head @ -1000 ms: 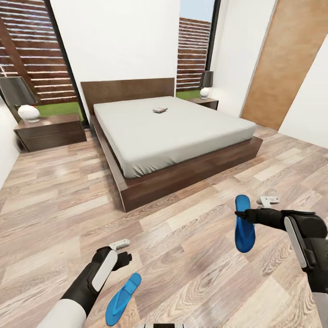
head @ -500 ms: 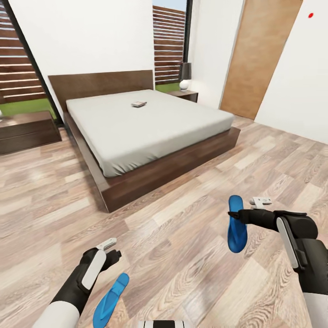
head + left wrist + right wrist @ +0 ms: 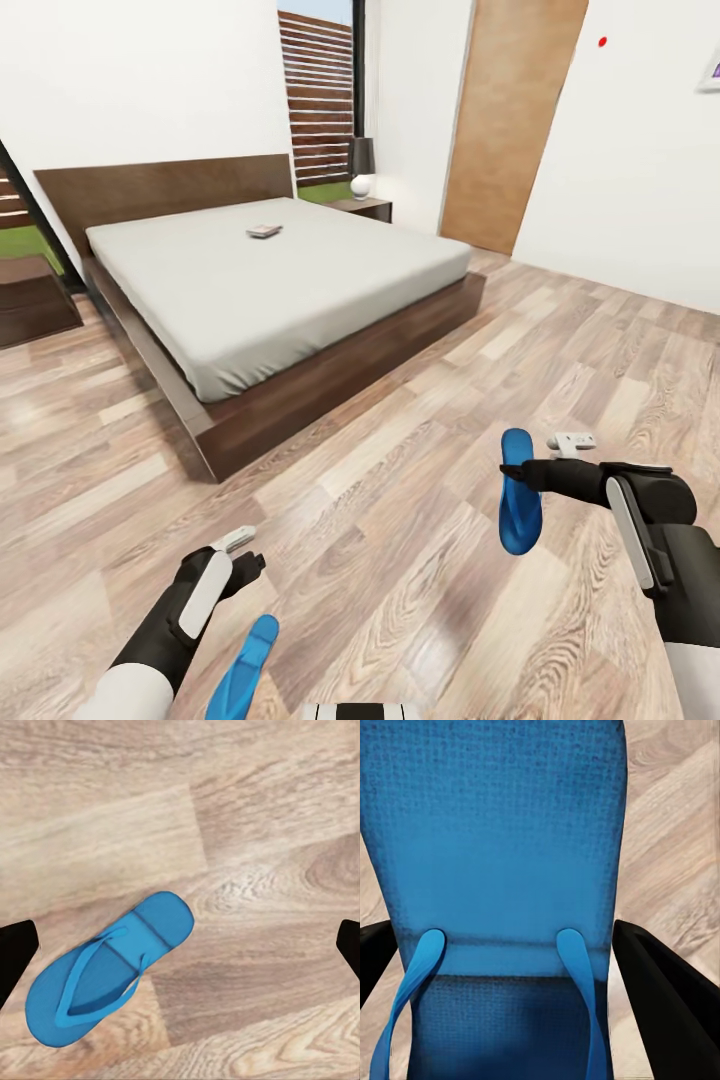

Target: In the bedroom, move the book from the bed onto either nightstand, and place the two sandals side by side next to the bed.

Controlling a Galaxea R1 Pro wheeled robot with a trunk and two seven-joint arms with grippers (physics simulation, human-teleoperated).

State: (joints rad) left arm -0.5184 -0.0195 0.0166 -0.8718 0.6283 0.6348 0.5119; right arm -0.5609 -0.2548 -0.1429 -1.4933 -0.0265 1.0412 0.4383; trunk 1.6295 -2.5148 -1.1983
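The right gripper (image 3: 532, 472) is pinched shut on one bright blue flip-flop sandal (image 3: 520, 492), which hangs up off the wood-plank floor (image 3: 400, 520). If that pinch is weak, the sandal could slip and drop far from the big low bed with the pale mattress and dark brown frame (image 3: 270, 275). The other blue sandal (image 3: 105, 971) lies flat on the floor under the left gripper (image 3: 243, 551), whose fingers look spread apart, I think. The small pale book (image 3: 264, 231) sits on the bed.
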